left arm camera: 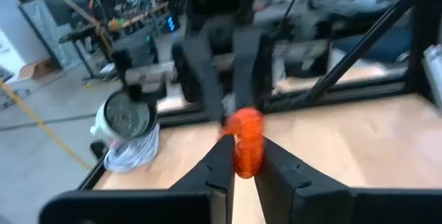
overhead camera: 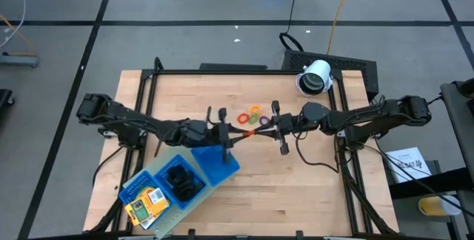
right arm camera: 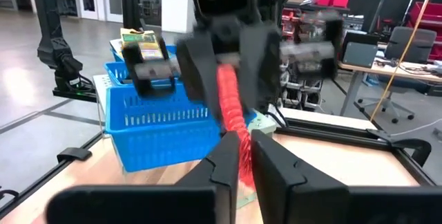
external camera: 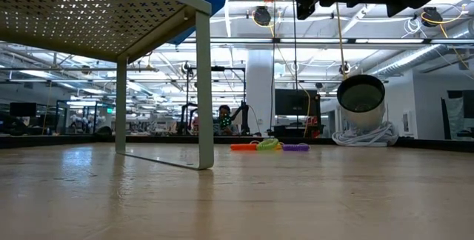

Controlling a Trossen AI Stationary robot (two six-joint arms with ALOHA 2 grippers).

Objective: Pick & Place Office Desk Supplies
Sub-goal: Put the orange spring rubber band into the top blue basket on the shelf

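1. Two compartments of the blue tray (overhead camera: 222, 167) already hold black clips (overhead camera: 183, 181) and yellow packs (overhead camera: 146, 203).
2. Left pincer (left arm camera: 243, 160) and right pincer (right arm camera: 239, 153) both pinch one orange ring (left arm camera: 246, 143) in mid-air.
3. Several rings (overhead camera: 253, 114) remain on the desk (overhead camera: 296, 188).

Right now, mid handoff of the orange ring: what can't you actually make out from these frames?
- Contents of the blue tray end compartment: high view, left gripper overhangs it.
- Print on the yellow packs: high view, too small.
- Whether the right gripper has let go of the orange ring: both wrist views, motion blur.
- Both grippers in low view: cut off by the top edge.
- How many rings lie on the table: low view, overlapping.
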